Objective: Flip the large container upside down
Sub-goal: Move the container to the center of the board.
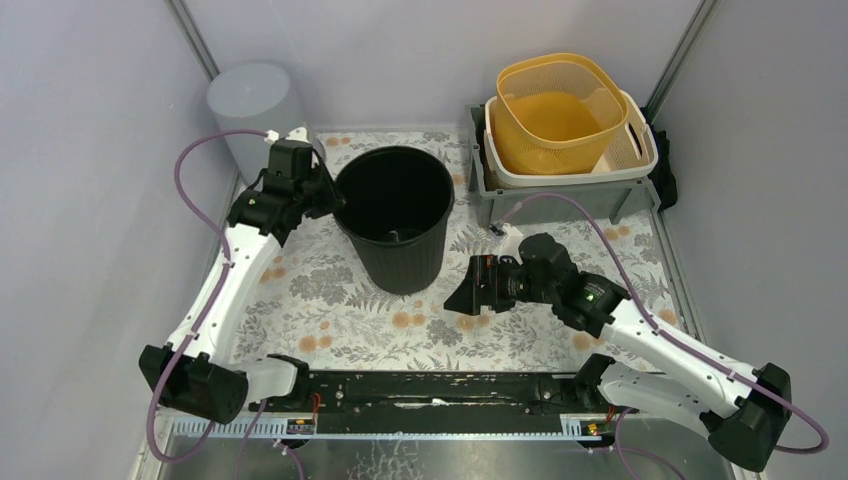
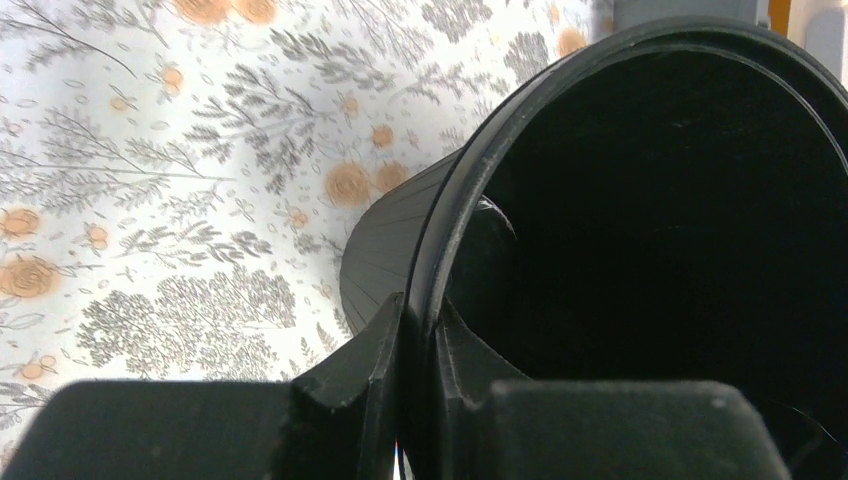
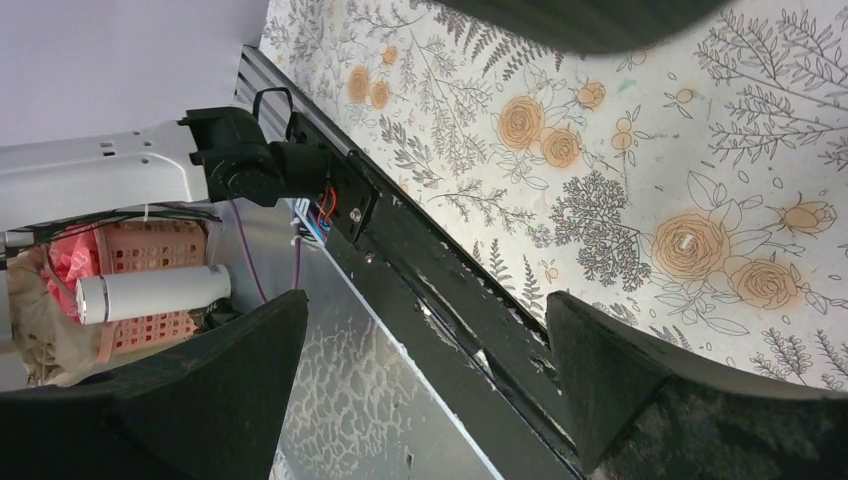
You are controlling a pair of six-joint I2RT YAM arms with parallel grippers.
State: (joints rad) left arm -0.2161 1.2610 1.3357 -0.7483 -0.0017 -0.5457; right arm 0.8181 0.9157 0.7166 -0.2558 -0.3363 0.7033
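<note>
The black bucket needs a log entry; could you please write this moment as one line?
black bucket: mouth up, not yet flipped | left gripper: shut on its rim | right gripper: open, empty

Readable text: none. No lettering, label, brand or number can be made out on anything in view.

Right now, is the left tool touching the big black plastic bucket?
Touching. The left wrist view shows the left tool pinching the rim of the big black plastic bucket, one finger inside, one outside.
</note>
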